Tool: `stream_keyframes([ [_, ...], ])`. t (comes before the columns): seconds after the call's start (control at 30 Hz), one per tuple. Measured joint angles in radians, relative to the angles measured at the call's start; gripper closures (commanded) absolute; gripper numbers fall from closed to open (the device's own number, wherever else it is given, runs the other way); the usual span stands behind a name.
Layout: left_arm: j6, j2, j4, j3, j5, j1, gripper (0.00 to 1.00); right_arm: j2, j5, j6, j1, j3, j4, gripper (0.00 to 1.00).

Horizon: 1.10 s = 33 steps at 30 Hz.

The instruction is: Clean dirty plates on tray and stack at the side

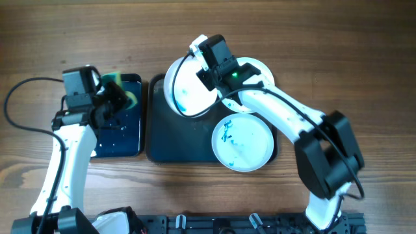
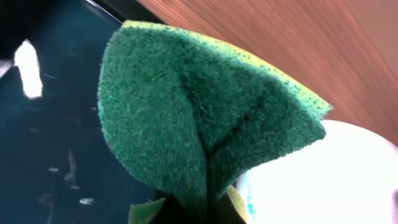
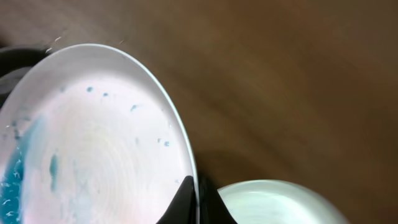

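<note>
My right gripper (image 1: 209, 79) is shut on the rim of a white plate (image 1: 188, 91) with teal smears and holds it tilted above the large dark tray (image 1: 175, 140). In the right wrist view the jaws (image 3: 194, 199) pinch that plate's edge (image 3: 93, 143). A second stained plate (image 1: 242, 143) lies flat on the tray's right part. A third plate (image 1: 257, 70) lies under my right arm, mostly hidden; it also shows in the right wrist view (image 3: 273, 202). My left gripper (image 1: 120, 97) is shut on a green sponge (image 2: 205, 124), folded between the jaws, over the small tray.
The smaller deep black tray (image 1: 123, 136) holds water and stands left of the large tray. The wooden table (image 1: 338, 52) lies all around. A black rail (image 1: 214, 224) runs along the front edge.
</note>
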Motion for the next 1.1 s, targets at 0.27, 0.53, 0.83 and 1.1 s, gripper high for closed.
stream_keyframes([
  [0.27,0.0,-0.003,-0.03,-0.001,-0.071,0.06,0.96,-0.124,0.446,-0.439,0.217,0.01,0.166,0.96],
  [0.53,0.0,-0.003,-0.068,-0.002,-0.11,0.061,0.96,-0.124,0.602,-0.663,0.323,0.013,0.24,0.96],
  [0.83,0.0,-0.003,-0.071,-0.002,0.027,0.061,0.96,-0.126,0.138,-0.264,0.155,0.008,-0.092,0.96],
  [1.1,0.0,-0.003,-0.027,-0.002,0.114,-0.029,0.96,-0.029,-0.37,0.037,-0.069,0.007,-0.081,0.96],
])
